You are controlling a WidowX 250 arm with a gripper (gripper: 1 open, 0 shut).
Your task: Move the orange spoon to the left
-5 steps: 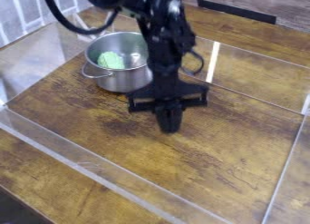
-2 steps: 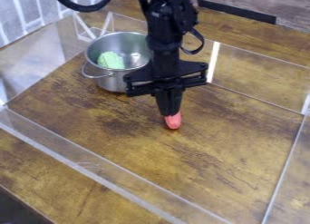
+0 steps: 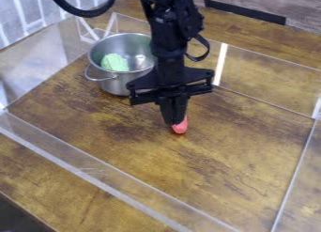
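The orange spoon (image 3: 179, 127) shows only as a short orange-red end poking out below my black gripper (image 3: 175, 114), low over the wooden table; the rest of it is hidden by the fingers. The gripper points almost straight down and its fingers are closed together in front of the spoon. The spoon sits just right of and in front of the steel pot (image 3: 122, 65).
The pot holds a green item (image 3: 116, 61) and stands left of the gripper. A clear plastic wall (image 3: 75, 161) fences the wooden table (image 3: 238, 170) along the front, left and right. A white upright strip (image 3: 222, 65) stands behind the gripper.
The spoon's orange end, hidden under the gripper a second ago, now shows below the fingers. The gripper has rolled slightly and moved up and back a little.
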